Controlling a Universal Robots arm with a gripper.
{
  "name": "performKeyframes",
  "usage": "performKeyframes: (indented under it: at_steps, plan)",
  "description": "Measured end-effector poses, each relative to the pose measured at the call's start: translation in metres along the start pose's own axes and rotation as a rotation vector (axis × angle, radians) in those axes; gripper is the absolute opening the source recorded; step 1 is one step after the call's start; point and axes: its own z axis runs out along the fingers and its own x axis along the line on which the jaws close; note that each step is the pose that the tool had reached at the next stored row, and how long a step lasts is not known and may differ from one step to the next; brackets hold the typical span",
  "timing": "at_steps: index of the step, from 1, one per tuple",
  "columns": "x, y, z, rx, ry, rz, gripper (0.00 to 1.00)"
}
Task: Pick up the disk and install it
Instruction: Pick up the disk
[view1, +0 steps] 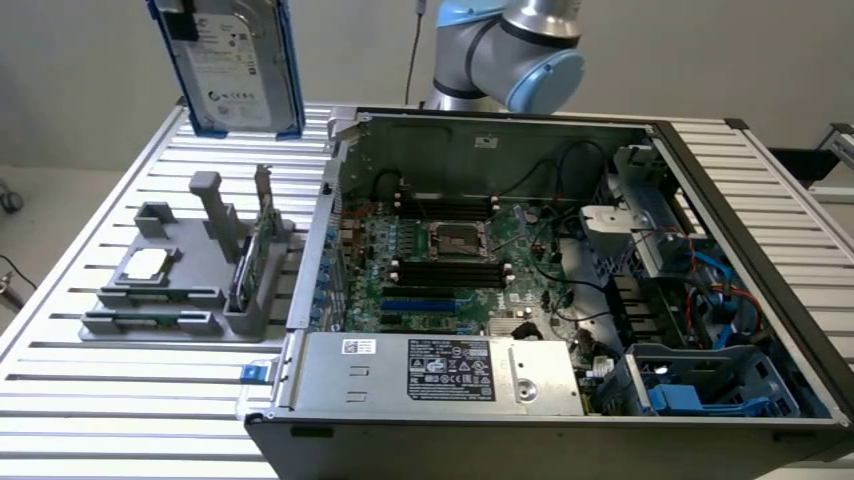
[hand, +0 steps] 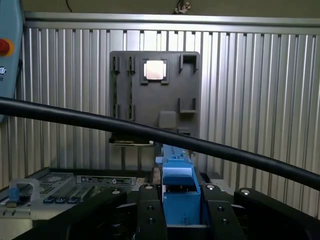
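Blue-framed disk (view1: 230, 70) hangs upright high over the worktop (view1: 80, 400) at the exterior view's left. The jaws are clenched on its carrier (hand: 178, 192) edge, likely so it can slide edgewise into a bay. Beneath sits the grey tray (view1: 174, 290). Rightward, the open case (view1: 507, 150): its wall rim lies between disk and blue bays (view1: 707, 385), but the disk's height looks ample to clear it.

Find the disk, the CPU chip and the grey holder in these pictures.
disk (view1: 238, 60): exterior view, on its white label.
CPU chip (view1: 147, 264): exterior view, middle of its silver top.
grey holder (view1: 160, 330): exterior view, on its front wall.
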Motion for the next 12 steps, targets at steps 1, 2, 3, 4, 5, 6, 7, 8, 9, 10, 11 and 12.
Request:
performKeyframes:
  at_steps: [1, 2, 3, 4, 5, 6, 7, 8, 9, 10, 11, 12]
  plan:
    - [0.002, -0.0043, -0.0005, -0.0006, 0.0, 0.0, 0.33]
    - [0.004, -0.0089, -0.0011, -0.0013, 0.0, 0.0, 0.33]
    - [0.006, -0.0133, -0.0016, -0.0021, 0.0, 0.0, 0.33]
    - [0.008, -0.0178, -0.0022, -0.0028, 0.0, 0.0, 0.33]
    - [0.01, -0.0223, -0.0027, -0.0034, 0.0, 0.0, 0.33]
    - [0.012, -0.0268, -0.0033, -0.004, -0.0001, 0.0, 0.33]
    - [0.014, -0.0315, -0.0041, -0.0045, 0.0, 0.0, 0.33]
    - [0.016, -0.036, -0.0048, -0.005, 0.0, 0.0, 0.33]
    - [0.018, -0.0404, -0.0054, -0.0054, -0.0001, 0.0, 0.33]
    - [0.019, -0.0449, -0.0061, -0.0059, -0.0001, 0.0, 0.33]
    - [0.021, -0.0493, -0.0067, -0.0063, -0.0001, 0.0, 0.33]
    - [0.023, -0.0539, -0.0074, -0.0069, -0.0001, 0.0, 0.33]
